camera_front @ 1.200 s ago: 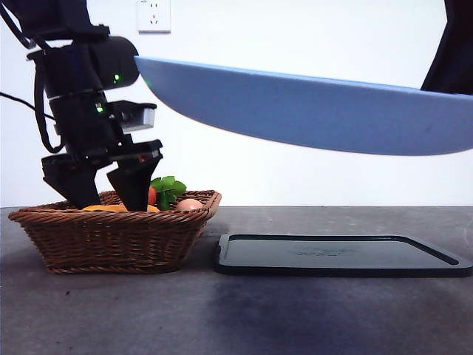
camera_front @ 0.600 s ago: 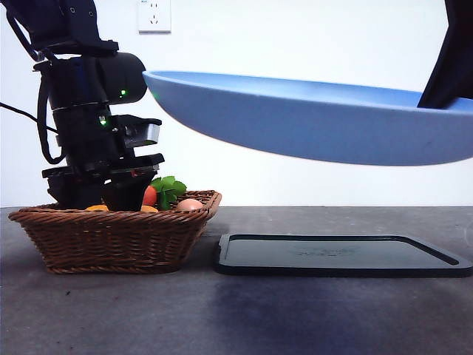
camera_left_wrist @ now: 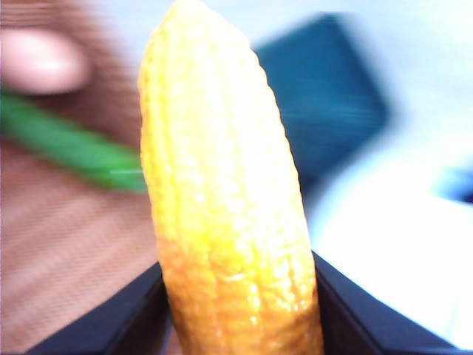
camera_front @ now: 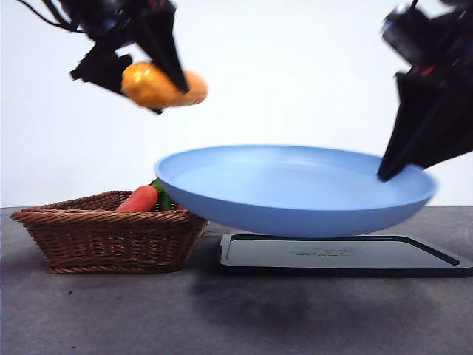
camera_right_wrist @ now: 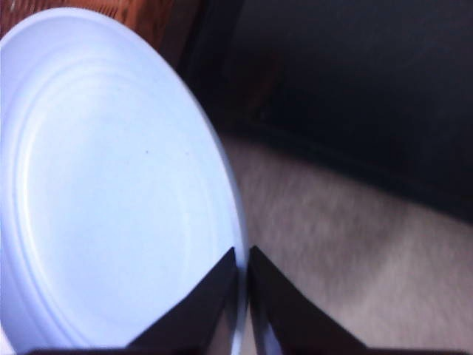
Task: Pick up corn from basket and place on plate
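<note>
The corn point(camera_front: 159, 85) is held high above the basket point(camera_front: 103, 235), clamped near its thick end by the left gripper point(camera_left_wrist: 236, 303). It looks stiff, light and bumpy, so slipping seems unlikely. The plate point(camera_front: 295, 192) is pinched at its rim by the right gripper point(camera_right_wrist: 242, 296), above the desk point(camera_front: 222, 310).

Basket point(camera_front: 103, 229) left of tray point(camera_front: 340, 255)

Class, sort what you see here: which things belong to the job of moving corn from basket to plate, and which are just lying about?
Part of the job:
corn, shut in the left gripper
basket
plate, held by its rim in the right gripper

Just lying about:
carrot in the basket
black tray under the plate
</note>
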You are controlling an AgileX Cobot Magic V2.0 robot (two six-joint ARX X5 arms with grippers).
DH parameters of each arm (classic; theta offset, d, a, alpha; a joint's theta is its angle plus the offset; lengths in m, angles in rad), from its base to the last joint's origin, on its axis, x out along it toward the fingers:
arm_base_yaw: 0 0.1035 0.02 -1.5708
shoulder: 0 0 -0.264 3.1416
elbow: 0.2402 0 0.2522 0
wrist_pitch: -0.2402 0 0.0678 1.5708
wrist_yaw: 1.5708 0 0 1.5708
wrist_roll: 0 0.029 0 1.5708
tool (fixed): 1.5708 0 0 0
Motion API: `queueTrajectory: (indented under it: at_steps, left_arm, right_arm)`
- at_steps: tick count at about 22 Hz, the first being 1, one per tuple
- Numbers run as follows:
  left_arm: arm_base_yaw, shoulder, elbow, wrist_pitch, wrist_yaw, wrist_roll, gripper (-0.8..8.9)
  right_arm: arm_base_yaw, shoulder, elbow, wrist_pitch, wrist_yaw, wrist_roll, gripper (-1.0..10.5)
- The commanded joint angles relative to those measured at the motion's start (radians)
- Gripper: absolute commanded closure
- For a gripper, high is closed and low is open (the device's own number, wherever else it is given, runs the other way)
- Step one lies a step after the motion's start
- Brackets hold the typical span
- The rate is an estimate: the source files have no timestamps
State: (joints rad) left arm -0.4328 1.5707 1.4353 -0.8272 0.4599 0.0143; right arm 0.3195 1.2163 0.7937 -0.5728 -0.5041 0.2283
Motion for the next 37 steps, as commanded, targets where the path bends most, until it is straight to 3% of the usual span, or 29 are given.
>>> queueTrajectory:
  at_steps: [1, 6, 11, 19, 26, 37]
  left_arm:
    - [-0.058, 0.02, 0.015, -0.001, 0.064, -0.002, 5.84]
    - [-0.209, 0.066, 0.014, 0.019, 0.044, 0.045, 5.84]
    - [-0.304, 0.134, 0.014, 0.037, -0.135, 0.087, 5.83]
    - [-0.343, 0.15, 0.014, 0.037, -0.18, 0.109, 5.71]
    - [-0.352, 0.15, 0.014, 0.02, -0.18, 0.105, 4.08]
    - [-0.353, 0.148, 0.039, -0.018, -0.18, 0.093, 4.07]
  right_arm:
    - [-0.016, 0.074, 0.04, 0.048, -0.034, 0.069, 9.5]
    - [-0.053, 0.17, 0.157, 0.012, -0.059, 0.068, 9.5]
    - [-0.062, 0.19, 0.243, -0.049, -0.076, 0.046, 9.5]
    - [-0.062, 0.192, 0.245, -0.085, -0.075, 0.018, 9.5]
    - [-0.062, 0.195, 0.245, -0.087, -0.075, 0.017, 9.5]
    - [-0.062, 0.196, 0.245, -0.087, -0.071, 0.005, 9.5]
